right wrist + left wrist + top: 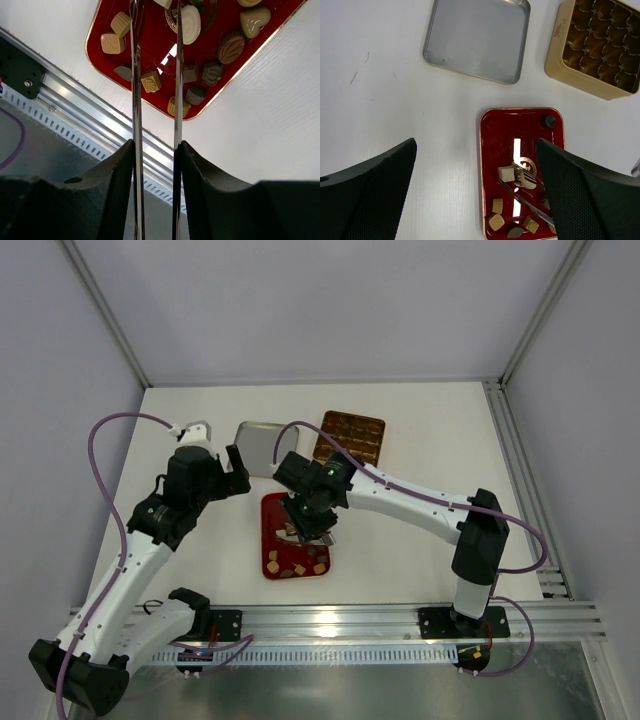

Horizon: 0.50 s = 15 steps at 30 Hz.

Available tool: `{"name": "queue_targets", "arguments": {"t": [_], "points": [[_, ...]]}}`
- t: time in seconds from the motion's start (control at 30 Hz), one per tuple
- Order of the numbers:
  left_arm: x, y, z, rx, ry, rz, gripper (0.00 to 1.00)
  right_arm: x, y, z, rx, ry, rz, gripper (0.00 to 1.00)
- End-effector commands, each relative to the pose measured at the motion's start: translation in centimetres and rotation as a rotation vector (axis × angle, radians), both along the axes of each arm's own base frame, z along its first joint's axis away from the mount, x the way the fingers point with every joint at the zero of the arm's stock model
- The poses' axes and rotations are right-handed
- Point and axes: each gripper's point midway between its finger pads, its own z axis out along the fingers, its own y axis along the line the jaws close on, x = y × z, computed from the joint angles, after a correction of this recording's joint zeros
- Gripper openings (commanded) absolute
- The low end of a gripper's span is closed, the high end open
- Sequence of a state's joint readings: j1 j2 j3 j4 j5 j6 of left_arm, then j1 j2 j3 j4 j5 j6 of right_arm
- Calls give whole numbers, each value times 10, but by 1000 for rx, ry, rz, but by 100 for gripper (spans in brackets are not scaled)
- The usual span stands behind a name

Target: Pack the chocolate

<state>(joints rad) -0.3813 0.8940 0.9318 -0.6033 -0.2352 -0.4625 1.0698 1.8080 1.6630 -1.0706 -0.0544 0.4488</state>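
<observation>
1. Left end effector [476,150]: released, fingers spread wide and holding nothing. It hangs above the white tabletop [395,100].
2. Right end effector [156,150]: clenched on a pair of thin metal tweezers [134,75]. The two prongs run forward from between its pads and stand a little apart.
3. Red tray [500,135]: flat on the tabletop, directly beneath the right end effector. It lies just ahead of the left end effector, towards that one's right finger.
4. Chocolate, loose on the red tray under the right end effector:
   - whitish oval piece [190,22], just right of the right prong
   - tan cubes [112,42], left of the left prong
   - small tan block [151,81], between the prongs
   - dark pieces [195,93], right of the prongs
   - tan heart [254,21], further right
   - dark round piece [549,120], alone at the tray's far corner, well apart from the rest
5. Tweezer tips: they stand either side of a pale cube [506,173]. Contact cannot be told.
6. Gold tin [559,55]: gridded, beyond the tray, ahead and right of the left end effector.
7. Silver lid [477,37]: straight ahead of the left end effector, beside the gold tin but apart from it.
</observation>
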Motion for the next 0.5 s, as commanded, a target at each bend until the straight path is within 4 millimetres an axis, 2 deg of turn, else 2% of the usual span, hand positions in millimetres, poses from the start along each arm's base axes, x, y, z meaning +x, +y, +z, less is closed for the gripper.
{"name": "queue_targets", "arguments": {"t": [0.0, 0.27, 0.47], "points": [[5, 0, 15, -12, -42, 8, 100, 2, 13, 11, 41, -8, 0, 43], [4, 1, 15, -11, -43, 9, 100, 6, 15, 10, 30, -17, -4, 42], [3, 0, 16, -15, -46, 4, 100, 9, 9, 14, 22, -22, -9, 39]]}}
